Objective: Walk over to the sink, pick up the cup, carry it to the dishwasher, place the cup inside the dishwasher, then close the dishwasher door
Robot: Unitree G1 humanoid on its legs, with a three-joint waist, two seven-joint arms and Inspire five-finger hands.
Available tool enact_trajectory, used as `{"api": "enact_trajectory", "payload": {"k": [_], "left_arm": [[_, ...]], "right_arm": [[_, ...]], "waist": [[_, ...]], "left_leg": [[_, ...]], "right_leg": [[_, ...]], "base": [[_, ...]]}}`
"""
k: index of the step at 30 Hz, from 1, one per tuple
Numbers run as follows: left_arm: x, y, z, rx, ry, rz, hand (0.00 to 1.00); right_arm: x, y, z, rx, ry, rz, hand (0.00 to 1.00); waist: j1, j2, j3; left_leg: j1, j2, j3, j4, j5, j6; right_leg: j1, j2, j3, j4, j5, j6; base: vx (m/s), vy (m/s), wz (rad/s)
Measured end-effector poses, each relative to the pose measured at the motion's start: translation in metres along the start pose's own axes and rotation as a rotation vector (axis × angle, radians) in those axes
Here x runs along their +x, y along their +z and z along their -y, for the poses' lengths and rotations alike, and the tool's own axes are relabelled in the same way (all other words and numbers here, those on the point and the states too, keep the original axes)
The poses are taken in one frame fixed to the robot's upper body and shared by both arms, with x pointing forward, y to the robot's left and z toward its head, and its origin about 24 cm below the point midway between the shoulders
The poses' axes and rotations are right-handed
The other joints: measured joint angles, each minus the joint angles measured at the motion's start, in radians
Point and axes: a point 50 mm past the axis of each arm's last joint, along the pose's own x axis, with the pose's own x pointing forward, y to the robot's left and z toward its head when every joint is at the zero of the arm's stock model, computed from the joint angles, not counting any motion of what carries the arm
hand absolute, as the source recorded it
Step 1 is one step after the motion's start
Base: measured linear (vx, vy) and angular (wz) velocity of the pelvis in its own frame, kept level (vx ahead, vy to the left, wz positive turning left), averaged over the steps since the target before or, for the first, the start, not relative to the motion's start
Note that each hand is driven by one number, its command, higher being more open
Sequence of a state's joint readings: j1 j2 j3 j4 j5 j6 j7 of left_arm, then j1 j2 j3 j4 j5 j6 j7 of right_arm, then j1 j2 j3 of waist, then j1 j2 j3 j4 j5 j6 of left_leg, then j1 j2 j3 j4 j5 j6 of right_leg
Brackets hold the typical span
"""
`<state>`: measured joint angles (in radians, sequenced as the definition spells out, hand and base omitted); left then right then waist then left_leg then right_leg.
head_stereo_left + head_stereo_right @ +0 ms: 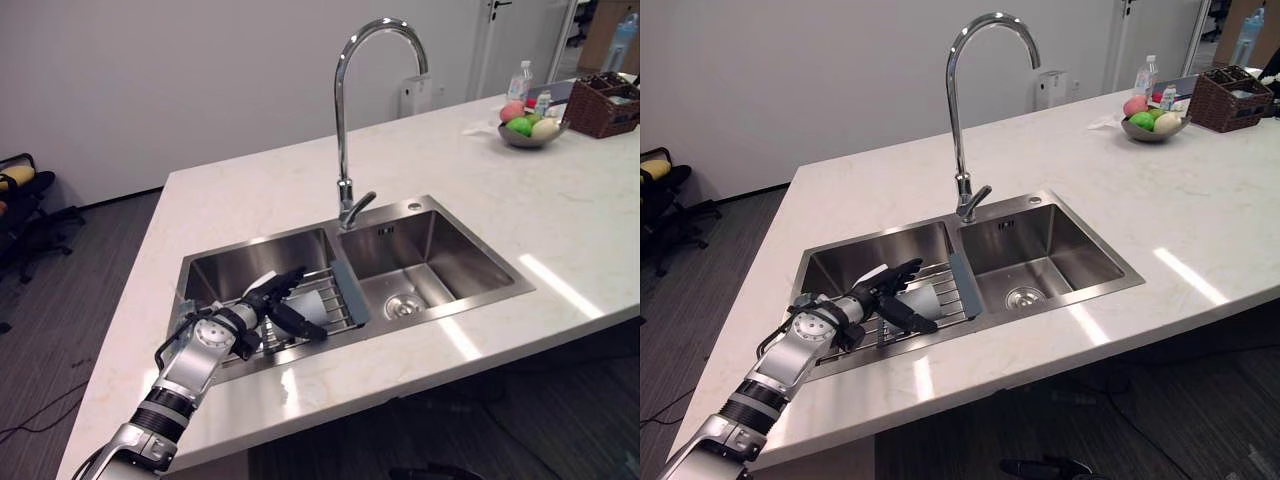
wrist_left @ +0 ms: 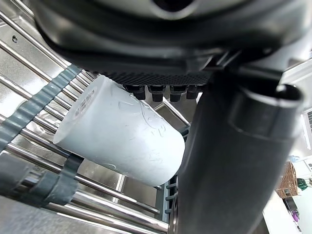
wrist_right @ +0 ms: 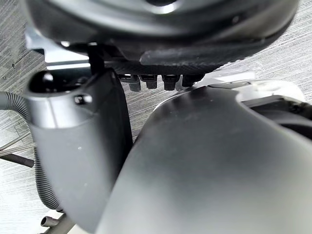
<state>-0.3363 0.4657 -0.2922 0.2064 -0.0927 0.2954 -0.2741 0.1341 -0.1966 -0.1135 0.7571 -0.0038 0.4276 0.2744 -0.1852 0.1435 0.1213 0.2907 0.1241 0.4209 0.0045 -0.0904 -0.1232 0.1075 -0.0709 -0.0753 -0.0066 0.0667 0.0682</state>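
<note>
A white cup (image 1: pixel 312 303) lies on its side on the wire rack (image 1: pixel 338 290) across the left basin of the steel sink (image 1: pixel 425 207). My left hand (image 1: pixel 255 308) reaches over the sink's front rim. Its fingers stretch straight over the cup and its thumb (image 2: pixel 219 161) sits beside and below the cup, so the cup (image 2: pixel 122 136) rests on the rack bars between them, not gripped. My right hand (image 3: pixel 83 146) hangs relaxed above the grey floor.
A tall curved faucet (image 1: pixel 343 120) stands behind the divider between the two basins. A fruit bowl (image 1: pixel 530 127), a bottle (image 1: pixel 519 80) and a wicker basket (image 1: pixel 605 105) sit at the far right of the white counter. A dark chair (image 1: pixel 20 200) stands at the left.
</note>
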Motion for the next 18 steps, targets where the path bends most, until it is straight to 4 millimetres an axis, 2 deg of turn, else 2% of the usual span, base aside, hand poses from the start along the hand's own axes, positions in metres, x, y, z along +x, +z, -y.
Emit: {"api": "enact_trajectory", "payload": {"k": [7, 14, 18], "left_arm": [[0.0011, -0.0016, 0.0015, 0.000, 0.056, -0.007, 1.00], [0.0019, -0.0046, 0.0033, 0.017, 0.138, -0.021, 1.00], [0.0027, -0.0041, 0.0059, 0.086, 0.177, -0.021, 1.00]], "right_arm": [[-0.0005, 0.0033, 0.0017, -0.014, -0.006, 0.002, 1.00], [-0.0004, 0.0059, 0.0018, -0.016, -0.006, 0.005, 1.00], [-0.0008, 0.0059, 0.0021, -0.020, -0.010, -0.008, 1.00]], "waist": [[-0.009, 0.013, 0.010], [-0.008, 0.012, 0.026], [-0.002, 0.012, 0.026]], "left_leg": [[0.000, -0.005, -0.002, 0.004, 0.000, 0.000], [-0.001, -0.006, -0.012, 0.008, 0.007, 0.010], [-0.004, -0.007, -0.015, 0.008, 0.011, 0.017]], "right_leg": [[0.001, 0.000, 0.006, 0.000, 0.001, -0.001], [0.001, 0.000, 0.004, 0.000, 0.000, -0.003], [0.002, -0.001, 0.003, -0.013, -0.002, -0.006]], "base": [[0.00, -0.007, -0.02], [-0.03, -0.018, 0.01], [-0.04, -0.019, 0.00]]}}
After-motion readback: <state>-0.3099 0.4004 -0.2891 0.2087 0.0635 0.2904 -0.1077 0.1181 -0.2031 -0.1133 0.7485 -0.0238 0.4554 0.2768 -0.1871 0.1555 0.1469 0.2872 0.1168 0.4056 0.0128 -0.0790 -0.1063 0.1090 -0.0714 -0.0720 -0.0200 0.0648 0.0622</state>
